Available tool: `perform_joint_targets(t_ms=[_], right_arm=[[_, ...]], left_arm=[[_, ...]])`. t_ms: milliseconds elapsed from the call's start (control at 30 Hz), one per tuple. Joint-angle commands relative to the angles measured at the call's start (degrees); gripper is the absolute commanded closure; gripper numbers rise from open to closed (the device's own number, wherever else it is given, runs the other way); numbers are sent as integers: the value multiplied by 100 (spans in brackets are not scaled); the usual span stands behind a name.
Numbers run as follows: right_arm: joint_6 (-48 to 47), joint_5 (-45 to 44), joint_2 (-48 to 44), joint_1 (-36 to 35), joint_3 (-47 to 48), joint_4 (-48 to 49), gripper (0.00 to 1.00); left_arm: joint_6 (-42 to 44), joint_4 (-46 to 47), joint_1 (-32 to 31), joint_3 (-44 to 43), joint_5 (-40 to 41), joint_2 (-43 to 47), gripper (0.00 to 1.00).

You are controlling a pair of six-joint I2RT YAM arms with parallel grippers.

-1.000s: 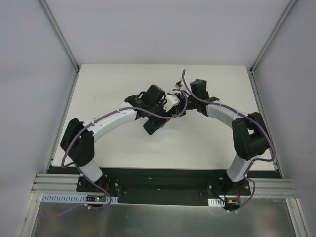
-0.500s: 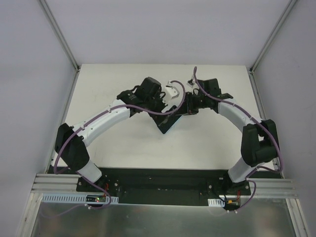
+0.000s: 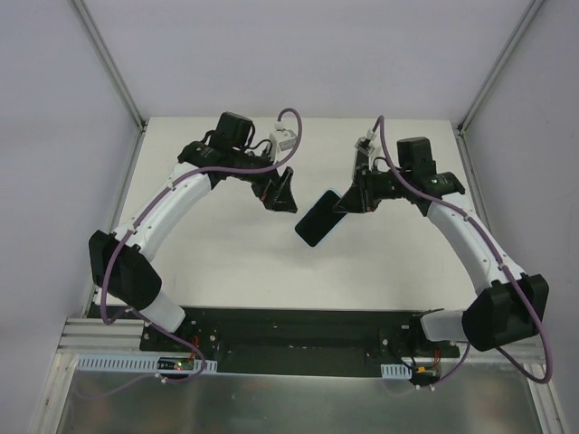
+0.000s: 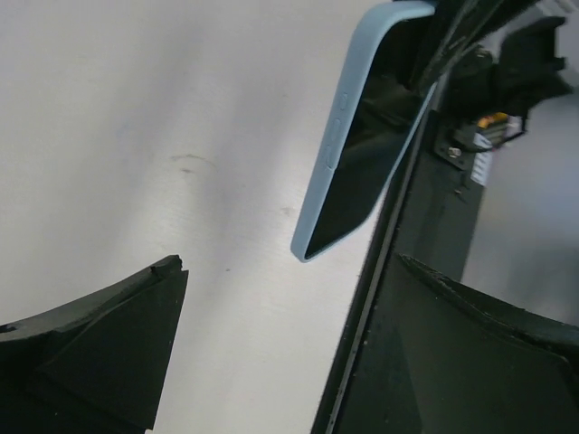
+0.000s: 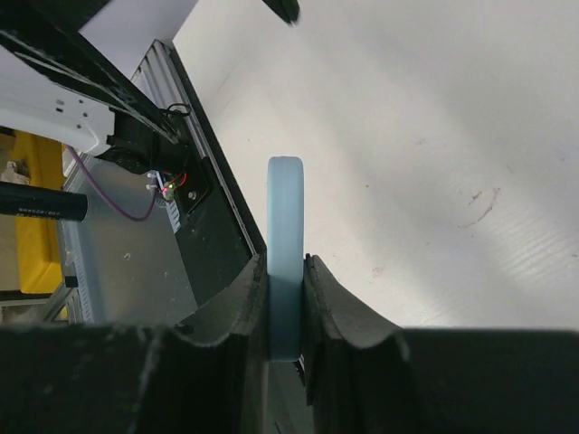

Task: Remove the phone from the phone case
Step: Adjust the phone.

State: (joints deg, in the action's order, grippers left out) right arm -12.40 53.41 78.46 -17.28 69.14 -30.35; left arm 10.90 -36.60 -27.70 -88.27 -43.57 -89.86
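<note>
The phone [image 3: 318,218], dark screen showing, sits in a light blue case and hangs tilted above the table's middle. My right gripper [image 3: 350,201] is shut on its upper end. In the right wrist view the case's blue edge [image 5: 285,226] is clamped between both pads of the gripper [image 5: 285,307]. My left gripper [image 3: 282,192] is open and empty, apart from the phone on its right. The left wrist view shows the case [image 4: 336,154] and dark screen [image 4: 366,167] ahead, beyond the spread gripper [image 4: 289,362].
The white table [image 3: 226,262] has a black rail [image 3: 298,325] along its near edge, between the arm bases. Grey walls stand on the left, right and far sides.
The two grippers were together at the phone in the table's middle. They have drawn apart: the left went left and back without the phone, the right went right with it.
</note>
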Motion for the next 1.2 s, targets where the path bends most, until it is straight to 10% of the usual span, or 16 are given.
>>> perform_joint_targets(t_ms=[0,833,1167], right_arm=[[-271,697,-603,14,407,-50,100],[774,934,-1113,5,372,934,100],[977,698,-1412,23,91,1347,100]], left_arm=[[9,-128,-33,20,-1828,101,4],[229,-58,-780,407,-1989,-5,29],[-96,-14,-780,152,-2410,-312,82]])
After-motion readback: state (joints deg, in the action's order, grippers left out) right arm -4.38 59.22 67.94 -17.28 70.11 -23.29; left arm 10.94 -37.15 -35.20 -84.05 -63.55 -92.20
